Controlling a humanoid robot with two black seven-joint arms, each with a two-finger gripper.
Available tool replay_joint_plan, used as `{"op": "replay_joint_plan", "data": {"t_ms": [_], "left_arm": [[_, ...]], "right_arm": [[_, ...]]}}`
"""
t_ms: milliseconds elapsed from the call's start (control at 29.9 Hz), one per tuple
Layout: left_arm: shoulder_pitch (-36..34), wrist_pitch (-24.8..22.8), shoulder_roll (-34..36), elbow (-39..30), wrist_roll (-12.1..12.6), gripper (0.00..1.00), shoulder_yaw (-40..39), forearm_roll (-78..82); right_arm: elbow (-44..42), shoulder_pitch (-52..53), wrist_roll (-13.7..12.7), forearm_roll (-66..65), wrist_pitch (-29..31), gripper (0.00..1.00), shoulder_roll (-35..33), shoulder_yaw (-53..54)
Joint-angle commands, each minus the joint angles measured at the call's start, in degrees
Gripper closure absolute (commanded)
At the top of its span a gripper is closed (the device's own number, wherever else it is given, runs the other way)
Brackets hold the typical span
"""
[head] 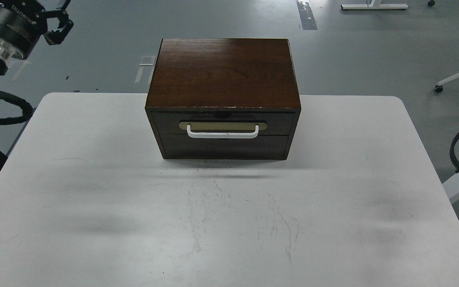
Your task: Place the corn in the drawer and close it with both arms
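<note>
Drawer: dark brown wooden drawer front point(221, 121) with white bar handle point(222, 132), flush in the cabinet at the white table's point(94, 179) far edge.
Corn: hidden from view.
Left gripper point(59, 24): top-left corner, partly cropped, claws apart, empty.
Right gripper: only part of its claw and a cable loop point(458, 155) show; pincer state untellable.

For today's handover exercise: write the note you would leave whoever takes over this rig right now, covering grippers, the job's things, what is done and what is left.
Left gripper: raised at the far left, off the table, holding nothing; its claws are open.
Right gripper: mostly out of view, its cable loop showing at the right edge.
Drawer: shut, flush in the brown cabinet on the white table; white handle untouched.
Corn: nowhere in view; it may be inside the drawer.
Done or left: cannot be judged from this view; check the drawer for the corn.
</note>
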Motion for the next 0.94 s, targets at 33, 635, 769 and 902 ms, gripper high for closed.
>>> {"op": "replay_joint_plan", "data": {"t_ms": [33, 635, 769, 902], "left_arm": [[5.1, 0.0, -3.7, 6.1, 5.6, 0.02, -7.7, -2.0], [15.6, 0.0, -6.3, 6.6, 6.1, 0.02, -16.6, -5.2], [15.6, 0.0, -6.4, 6.2, 6.2, 0.02, -17.3, -5.4], [15.6, 0.0, -6.4, 6.0, 6.1, 0.02, -18.0, -5.3]], "right_arm": [[0.0, 0.1, -0.3, 0.1, 0.0, 0.00, 1.8, 0.2], [-5.4, -0.5, -0.6, 0.8, 0.0, 0.00, 12.6, 5.3], [-5.3, -0.3, 0.0, 0.8, 0.0, 0.00, 12.9, 5.3], [-4.6, -0.6, 0.0, 0.4, 0.0, 0.00, 12.3, 4.1]]}}
